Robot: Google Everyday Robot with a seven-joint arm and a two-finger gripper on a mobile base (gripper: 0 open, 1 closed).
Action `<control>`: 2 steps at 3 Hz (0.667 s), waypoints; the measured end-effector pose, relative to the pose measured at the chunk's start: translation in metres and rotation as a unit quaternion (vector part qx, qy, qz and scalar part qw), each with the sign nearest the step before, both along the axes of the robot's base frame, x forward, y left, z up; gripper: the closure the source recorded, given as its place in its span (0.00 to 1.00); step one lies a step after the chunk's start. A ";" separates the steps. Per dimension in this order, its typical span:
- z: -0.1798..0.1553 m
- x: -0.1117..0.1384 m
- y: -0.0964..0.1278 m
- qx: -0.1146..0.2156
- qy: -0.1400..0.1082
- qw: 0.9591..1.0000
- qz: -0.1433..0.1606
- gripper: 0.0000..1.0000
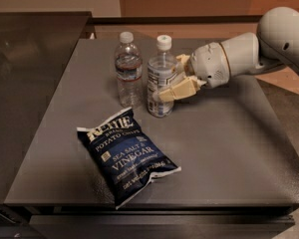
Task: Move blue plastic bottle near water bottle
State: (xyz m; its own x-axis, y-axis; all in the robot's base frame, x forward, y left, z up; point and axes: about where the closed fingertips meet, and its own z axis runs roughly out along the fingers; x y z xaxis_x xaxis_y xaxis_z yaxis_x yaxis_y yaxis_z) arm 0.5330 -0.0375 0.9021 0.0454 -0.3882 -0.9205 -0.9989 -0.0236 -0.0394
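Observation:
The blue plastic bottle, clear with a white cap and a large white label, stands upright on the grey table. My gripper reaches in from the right and is opening at its middle; one cream finger lies across its front. The water bottle, ribbed with a narrow reddish label band and white cap, stands upright just to the left, a small gap between the two bottles.
A dark blue Kettle sea salt and vinegar chip bag lies flat in front of the bottles. A dark counter adjoins the table on the left. My white arm spans the right rear.

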 end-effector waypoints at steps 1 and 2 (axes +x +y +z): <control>0.000 0.000 0.002 0.000 0.000 1.000 0.002 0.00; 0.000 0.000 0.002 0.000 0.000 1.000 0.002 0.00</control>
